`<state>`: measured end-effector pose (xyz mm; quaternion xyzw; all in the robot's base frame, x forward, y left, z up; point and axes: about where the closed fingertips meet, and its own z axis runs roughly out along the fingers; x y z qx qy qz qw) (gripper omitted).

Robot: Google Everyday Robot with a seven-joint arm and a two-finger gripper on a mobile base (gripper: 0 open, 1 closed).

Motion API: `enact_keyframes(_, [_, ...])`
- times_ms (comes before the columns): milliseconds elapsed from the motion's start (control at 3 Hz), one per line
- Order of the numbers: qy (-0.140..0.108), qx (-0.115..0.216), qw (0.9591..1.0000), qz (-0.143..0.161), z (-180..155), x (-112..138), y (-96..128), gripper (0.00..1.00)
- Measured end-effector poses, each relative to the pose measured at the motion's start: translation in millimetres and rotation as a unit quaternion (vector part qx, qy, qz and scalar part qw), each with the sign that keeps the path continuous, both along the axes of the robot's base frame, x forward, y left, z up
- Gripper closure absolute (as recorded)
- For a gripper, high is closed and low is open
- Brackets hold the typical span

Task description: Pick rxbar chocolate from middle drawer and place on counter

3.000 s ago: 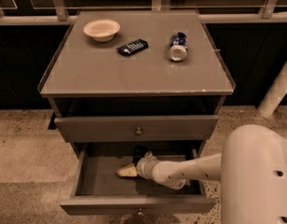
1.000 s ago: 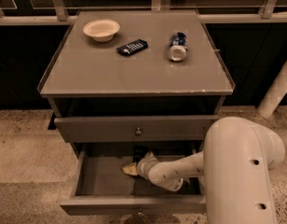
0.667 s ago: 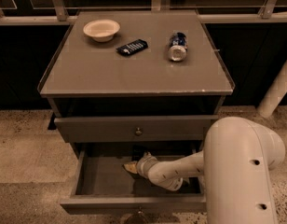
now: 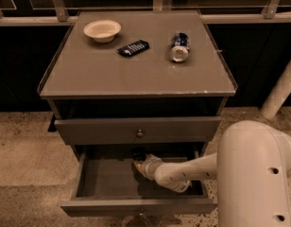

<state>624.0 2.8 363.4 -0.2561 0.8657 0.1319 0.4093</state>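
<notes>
Creeping back now, the gripper (image 4: pixel 137 165) sits a touch deeper in the middle drawer (image 4: pixel 136 205) than it did a moment ago, nearer the rear wall, and the big white arm housing (image 4: pixel 256 174) has eased off to the right. The drawer is pulled well out, and the gripper is low inside it, about midway across and close to the back. Just beyond its tip, tucked in the shadow under the upper drawer front (image 4: pixel 98 129), lies a small dark shape that looks to be the rxbar chocolate (image 4: pixel 138 153), though the gloom back there makes it hard to be sure. Bar and gripper are right beside each other; whether they touch I cannot tell, nor whether the gripper, just closed, is holding anything. The pale forearm (image 4: pixel 185 171) runs almost level from the drawer's right side leftward, with the wrist angled toward the back wall, and the housing fills the lower right corner. Up on the counter surface (image 4: pixel 136 77), well apart from all this, sit a cream bowl (image 4: pixel 102 30), a dark blue wrapped bar (image 4: pixel 133 48) and a can (image 4: pixel 179 47) lying on its side.
</notes>
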Motion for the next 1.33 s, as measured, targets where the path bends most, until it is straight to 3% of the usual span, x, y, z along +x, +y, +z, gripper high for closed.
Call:
enact_keyframes(333, [0.005, 0.030, 0.9994, 0.014, 11, 0, -9, 1.00])
enact_keyframes(667, [-0.004, 0.086, 0.9959, 0.028, 25, 13, -17, 1.00])
enact_keyframes(1000, [-0.051, 0.124, 0.9907, 0.023, 52, 43, -56, 1.00])
enact_keyframes(1333, [-0.078, 0.143, 0.9865, 0.013, 87, 49, -100, 1.00])
